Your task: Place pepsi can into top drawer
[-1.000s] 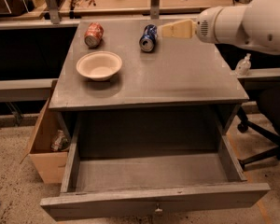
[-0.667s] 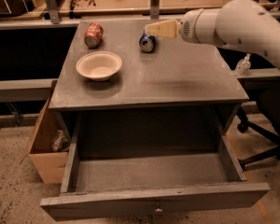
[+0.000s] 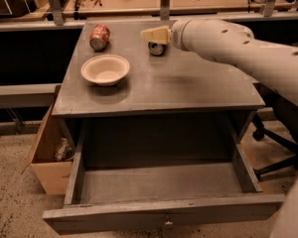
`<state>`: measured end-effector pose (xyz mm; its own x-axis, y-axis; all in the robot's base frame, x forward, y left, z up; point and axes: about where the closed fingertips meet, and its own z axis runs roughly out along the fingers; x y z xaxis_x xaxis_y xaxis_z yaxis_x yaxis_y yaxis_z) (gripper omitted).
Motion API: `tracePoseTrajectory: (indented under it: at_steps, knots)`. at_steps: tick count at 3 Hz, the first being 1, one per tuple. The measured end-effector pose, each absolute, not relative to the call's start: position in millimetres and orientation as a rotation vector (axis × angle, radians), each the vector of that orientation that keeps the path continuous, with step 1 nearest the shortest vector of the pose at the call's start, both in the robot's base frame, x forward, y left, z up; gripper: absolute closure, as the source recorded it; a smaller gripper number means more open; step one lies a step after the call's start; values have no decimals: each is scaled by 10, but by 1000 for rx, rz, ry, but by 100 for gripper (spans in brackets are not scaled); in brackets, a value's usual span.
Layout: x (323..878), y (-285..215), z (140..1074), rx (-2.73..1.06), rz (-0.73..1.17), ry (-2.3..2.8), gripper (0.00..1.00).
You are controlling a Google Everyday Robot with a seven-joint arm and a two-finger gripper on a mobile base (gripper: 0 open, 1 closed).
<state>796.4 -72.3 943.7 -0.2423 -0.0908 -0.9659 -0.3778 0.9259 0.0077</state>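
A brown cardboard box is sitting open on the floor against the left side of the grey wooden cabinet, with something crumpled inside it. On the cabinet top, far left and near the back edge, one red dented soda can is lying on its side. Just in front of it one cream round paper bowl is standing upright, apart from the can. Right of those, near the back, the small blue pepsi can is lying with its silver end facing me, well apart from the red can; that is making two cans in all. The cream gripper is hovering directly over the pepsi can, pointing left and hiding part of it; it is open, not grasping the can. The thick white arm is reaching in from the right. Below, the wide grey top drawer is standing pulled out. A black office chair is showing at the far right.
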Motion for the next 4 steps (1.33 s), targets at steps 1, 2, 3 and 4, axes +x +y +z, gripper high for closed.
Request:
tracePoseTrajectory:
  at_steps: [1, 2, 3, 4]
  knots:
    - [8188, -635, 9288, -319, 248, 1769, 0]
    - [8357, -590, 9086, -273, 225, 1765, 0]
    - [8549, -497, 8868, -221, 189, 1772, 0]
    - [8626, -444, 8765, -199, 163, 1782, 0]
